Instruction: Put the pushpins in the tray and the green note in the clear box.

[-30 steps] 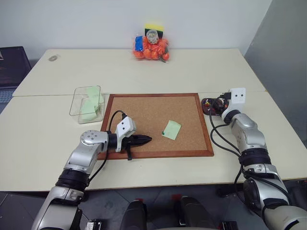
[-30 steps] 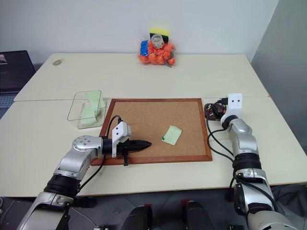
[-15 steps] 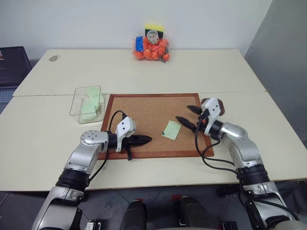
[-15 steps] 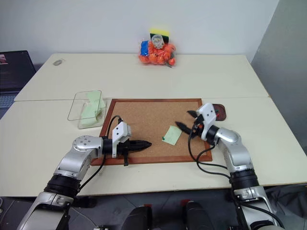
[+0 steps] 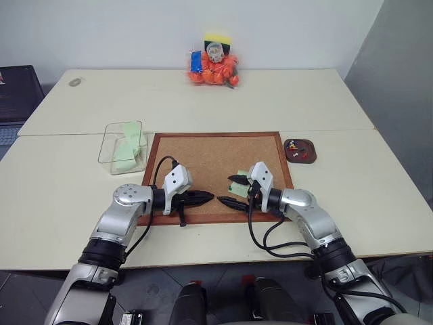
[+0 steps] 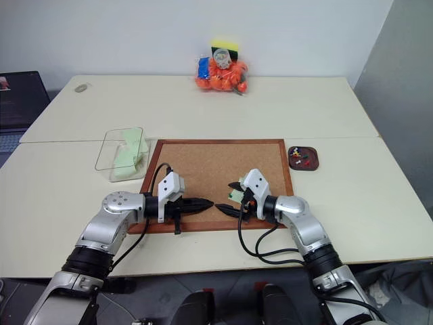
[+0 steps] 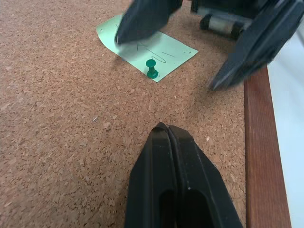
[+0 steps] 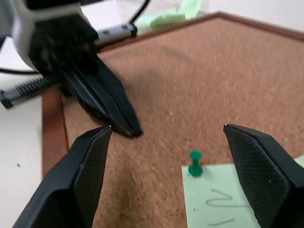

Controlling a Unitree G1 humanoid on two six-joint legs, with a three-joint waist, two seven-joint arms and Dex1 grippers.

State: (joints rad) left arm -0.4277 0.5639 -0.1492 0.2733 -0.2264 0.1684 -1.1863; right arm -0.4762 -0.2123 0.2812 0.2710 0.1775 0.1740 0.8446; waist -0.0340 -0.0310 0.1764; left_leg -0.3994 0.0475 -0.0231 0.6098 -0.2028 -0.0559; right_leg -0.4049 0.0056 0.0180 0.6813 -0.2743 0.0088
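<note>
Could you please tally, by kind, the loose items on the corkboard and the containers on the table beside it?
Green note: 1
Green pushpin: 1
Clear box: 1
Brown tray: 1
Total: 4

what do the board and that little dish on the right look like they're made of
Board: cork, by its speckled, grainy matt surface, in a reddish-brown frame that looks like varnished wood. Dish: dark brown and glossy, likely glazed ceramic or plastic; cannot tell which.
</note>
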